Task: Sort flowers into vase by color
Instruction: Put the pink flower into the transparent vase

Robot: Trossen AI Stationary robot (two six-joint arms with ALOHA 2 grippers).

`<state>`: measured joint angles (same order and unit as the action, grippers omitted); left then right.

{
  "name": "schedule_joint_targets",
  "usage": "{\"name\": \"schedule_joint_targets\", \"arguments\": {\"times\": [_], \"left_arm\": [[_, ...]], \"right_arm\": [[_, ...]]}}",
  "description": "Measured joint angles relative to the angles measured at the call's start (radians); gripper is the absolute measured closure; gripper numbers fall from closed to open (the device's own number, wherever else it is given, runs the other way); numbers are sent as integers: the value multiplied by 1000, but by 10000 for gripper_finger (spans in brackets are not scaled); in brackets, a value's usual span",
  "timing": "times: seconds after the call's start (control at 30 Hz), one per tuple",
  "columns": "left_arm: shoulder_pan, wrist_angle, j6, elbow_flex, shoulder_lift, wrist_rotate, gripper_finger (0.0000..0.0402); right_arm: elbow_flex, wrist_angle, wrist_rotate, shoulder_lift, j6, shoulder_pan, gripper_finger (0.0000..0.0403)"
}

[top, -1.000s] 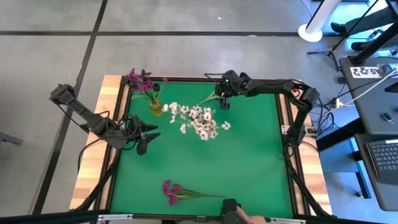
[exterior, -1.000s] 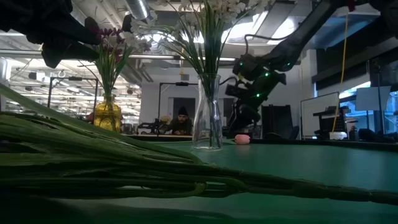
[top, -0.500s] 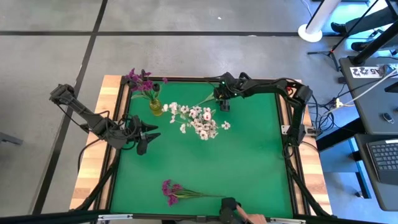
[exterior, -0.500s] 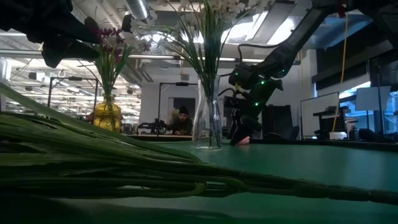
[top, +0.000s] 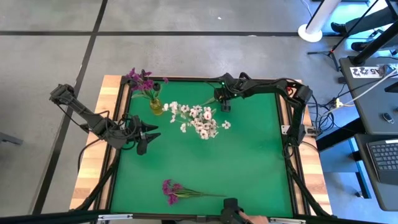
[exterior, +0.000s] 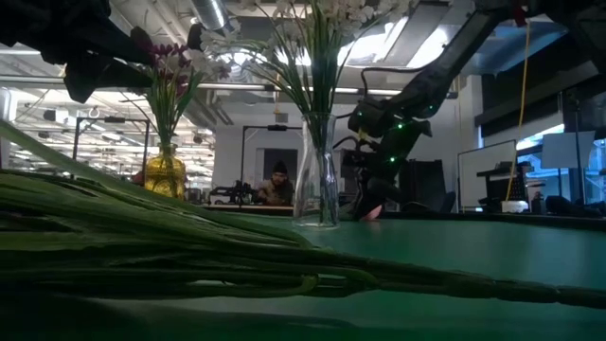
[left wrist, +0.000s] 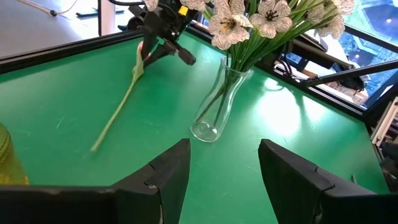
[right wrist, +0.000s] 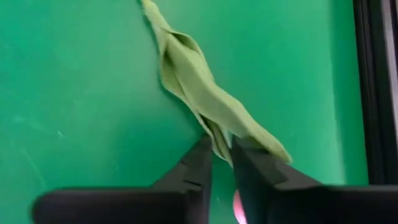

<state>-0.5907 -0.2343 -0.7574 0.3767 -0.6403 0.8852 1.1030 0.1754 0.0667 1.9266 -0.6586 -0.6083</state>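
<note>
A flower with a pale pink bud (right wrist: 237,202) and a long green stem (left wrist: 121,106) lies flat on the green mat near the far edge. My right gripper (top: 225,106) is down on its bud end, shut on it. A clear vase (left wrist: 214,106) of white flowers (top: 200,121) stands mid-table. A yellow vase (top: 155,106) of magenta flowers (top: 140,79) stands at the far left. A magenta flower (top: 180,191) lies by the near edge. My left gripper (top: 149,133) hovers open at the left, holding nothing. My right gripper pinches the flower's leafy stem (right wrist: 219,138) just behind the pink bud, between its two fingers (right wrist: 200,163). The fingers come down at a slant from the table's far right and lie across the stem. The flower lies along the mat, its free stem end (left wrist: 98,144) toward the vases.
Raised black rails (top: 289,124) frame the mat. A person's hand (top: 239,218) shows at the near edge. The mat lies bare between the vases and the near magenta flower. In the low view that flower's stems (exterior: 189,256) fill the foreground.
My right gripper has sunk toward the mat and tipped steeper, coming down on the bud end of the pink flower. The bud, in plain sight beneath it in the low view a second ago, is now mostly hidden by the fingers. The flower has stayed on the mat.
</note>
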Motion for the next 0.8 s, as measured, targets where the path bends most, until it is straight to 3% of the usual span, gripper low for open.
{"name": "schedule_joint_targets", "arguments": {"times": [0.2, 0.43, 0.63, 0.8], "left_arm": [[0, 3, -1, 0, 0, 0, 216], [0, 8, -3, 0, 0, 0, 216], [0, 22, -3, 0, 0, 0, 216], [0, 229, 96, -1, 0, -8, 216]], "right_arm": [[-2, 67, -119, -32, 17, 0, 397], [-5, 161, -236, -145, 34, -2, 400], [-4, 263, -259, -265, 77, -1, 401], [-3, 363, -258, -384, 105, 0, 401]]}}
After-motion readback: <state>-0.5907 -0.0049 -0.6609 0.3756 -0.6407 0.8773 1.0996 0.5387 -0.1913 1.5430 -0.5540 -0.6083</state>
